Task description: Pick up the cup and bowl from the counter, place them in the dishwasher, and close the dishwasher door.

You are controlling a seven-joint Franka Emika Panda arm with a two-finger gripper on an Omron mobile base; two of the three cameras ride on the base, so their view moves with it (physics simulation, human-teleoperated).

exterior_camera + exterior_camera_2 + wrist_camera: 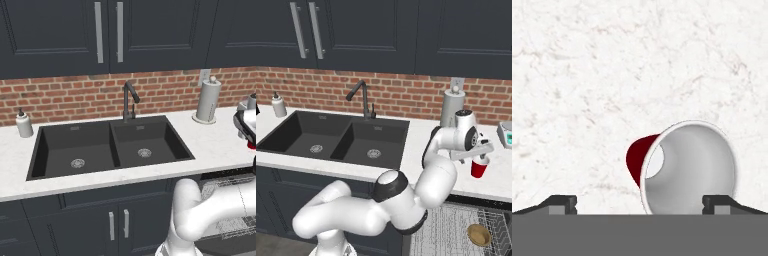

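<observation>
White counter (421, 135), right of the sink (331, 137): I held the gripper (639, 202) wide open above the upright cup (479, 168), aligning for a grasp; the dishwasher (456, 225) below stood open, awaiting it.

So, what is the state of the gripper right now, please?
Gripper: open and holding nothing, above the cup that stands on the counter.

A kitchen: black double-basin sink (110, 147), faucet (129, 101), brick backsplash (75, 95), dark cabinets (55, 35), dishwasher (461, 230).
</observation>
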